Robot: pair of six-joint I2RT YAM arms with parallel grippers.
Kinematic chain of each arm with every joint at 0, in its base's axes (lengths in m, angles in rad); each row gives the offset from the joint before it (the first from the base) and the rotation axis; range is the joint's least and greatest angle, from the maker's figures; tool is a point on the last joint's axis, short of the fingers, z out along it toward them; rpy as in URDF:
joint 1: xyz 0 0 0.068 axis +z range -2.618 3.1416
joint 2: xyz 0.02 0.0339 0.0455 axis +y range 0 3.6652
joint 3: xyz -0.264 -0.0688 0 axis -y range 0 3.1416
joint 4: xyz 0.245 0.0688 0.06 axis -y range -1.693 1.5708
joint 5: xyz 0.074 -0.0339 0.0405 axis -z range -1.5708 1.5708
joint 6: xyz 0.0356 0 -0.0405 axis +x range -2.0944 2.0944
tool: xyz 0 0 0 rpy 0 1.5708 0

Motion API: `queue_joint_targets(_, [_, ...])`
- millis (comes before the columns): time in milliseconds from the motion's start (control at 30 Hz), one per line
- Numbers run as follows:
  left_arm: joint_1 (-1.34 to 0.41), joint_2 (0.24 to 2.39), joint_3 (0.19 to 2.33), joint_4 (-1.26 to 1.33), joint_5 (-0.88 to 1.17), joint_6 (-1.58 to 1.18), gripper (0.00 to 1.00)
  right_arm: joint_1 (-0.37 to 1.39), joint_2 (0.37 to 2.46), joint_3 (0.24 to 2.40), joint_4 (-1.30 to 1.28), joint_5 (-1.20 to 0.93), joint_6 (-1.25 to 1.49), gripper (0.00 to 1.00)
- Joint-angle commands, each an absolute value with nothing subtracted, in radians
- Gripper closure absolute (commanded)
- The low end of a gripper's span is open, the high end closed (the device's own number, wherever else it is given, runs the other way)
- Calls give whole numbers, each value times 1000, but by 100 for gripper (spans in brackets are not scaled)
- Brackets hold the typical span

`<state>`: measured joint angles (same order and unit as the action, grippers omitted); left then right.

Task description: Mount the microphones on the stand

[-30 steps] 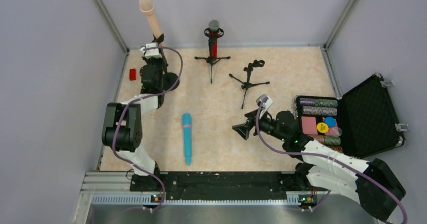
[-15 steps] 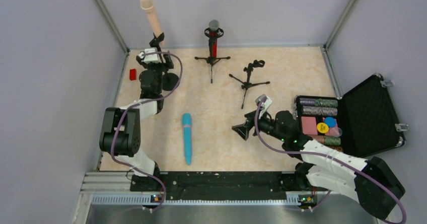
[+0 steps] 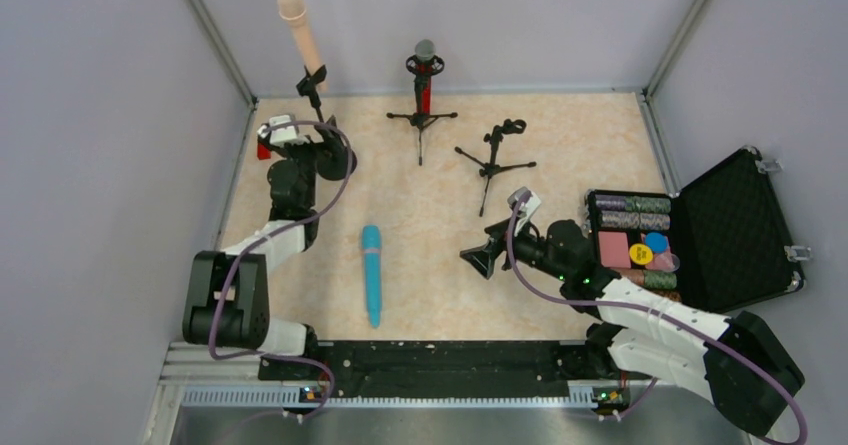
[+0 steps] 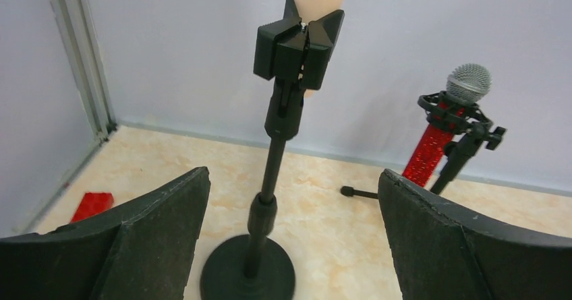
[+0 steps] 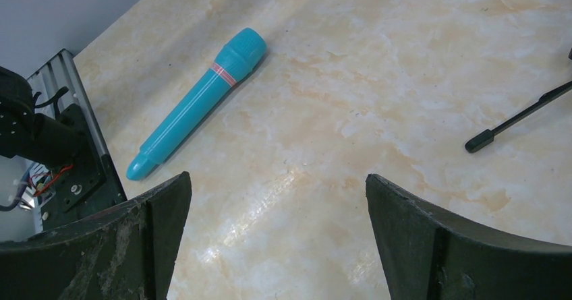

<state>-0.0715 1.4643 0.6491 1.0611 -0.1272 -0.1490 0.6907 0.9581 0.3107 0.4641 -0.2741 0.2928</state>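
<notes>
The peach-beige microphone sits tilted in the clip of a round-base stand at the back left. My left gripper is open just in front of that stand. The stand's pole rises beyond the wide-apart fingers, touching neither. The glittery red microphone with its silver mesh head stands in a tripod stand. A light-blue microphone lies flat on the table. My right gripper is open and empty, low over bare table, with the blue microphone ahead to its left.
An empty tripod stand is right of the red microphone's stand, and one of its legs reaches toward my right gripper. A small red block lies by the left wall. An open black case of poker chips sits at the right.
My left gripper has opened and drawn back toward me from the round-base stand. The peach microphone stays in its clip. The right arm has not moved.
</notes>
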Motion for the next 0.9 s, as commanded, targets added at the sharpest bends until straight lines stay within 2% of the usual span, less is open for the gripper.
queue_joint_targets(0, [-70,1334,604,960,-109,-284,1,679,960,345,506,-288,314,3])
queue_joint_targets(333, [-69,1196,560,647,83,-453,1,679,975,349,523,-291,359,3])
queue_joint_targets(600, [-69,1173,598,444,335,-492,1,658,975,354,516,-298,457,3])
queue_joint_targets(867, [-77,1185,594,371,451,-440,1,504,964,328,539,-434,633,3])
